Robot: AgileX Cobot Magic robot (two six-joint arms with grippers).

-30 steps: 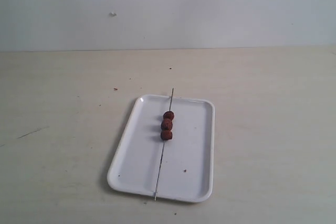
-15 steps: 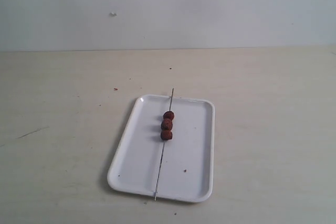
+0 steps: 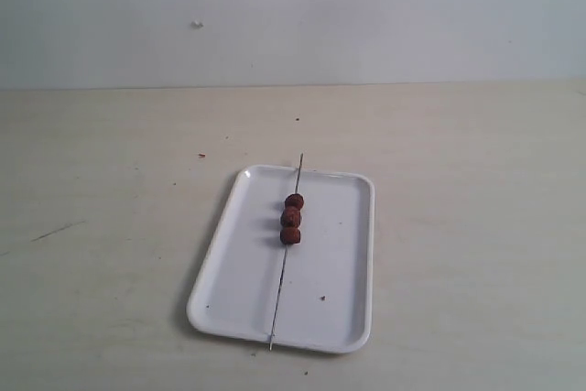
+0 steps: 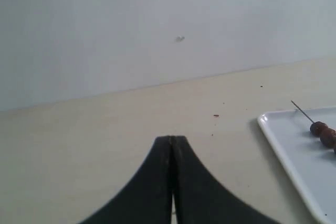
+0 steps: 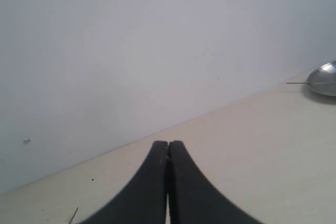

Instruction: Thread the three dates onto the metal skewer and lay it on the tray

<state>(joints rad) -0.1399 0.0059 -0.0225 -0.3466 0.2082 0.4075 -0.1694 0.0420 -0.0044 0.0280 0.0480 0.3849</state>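
**Closed on nothing: left gripper (image 4: 171,142) and right gripper (image 5: 168,146); skewer (image 3: 282,276) laid on tray (image 3: 343,254)**

The two black fingers of the left gripper are pressed together along their whole length, and nothing is held between them. The right gripper is closed in the same way, and nothing is held in it either. Both are held over the pale table (image 3: 458,226), in front of a plain light wall (image 3: 366,6).

In the left wrist view the tray is seen off to one side of the left gripper, apart from it. In the right wrist view a shiny rounded thing (image 5: 324,78) is seen far off on the table. What it is cannot be told.

In the exterior view the white tray is placed flat on the table, near the middle. The skewer is laid along the long way of the tray. Its far end passes over the far rim and its near end over the near rim. The three dates (image 3: 291,218) are threaded on it in a row, each touching the next, over the far half of the tray. A few small dark specks are seen on the table and on the tray.
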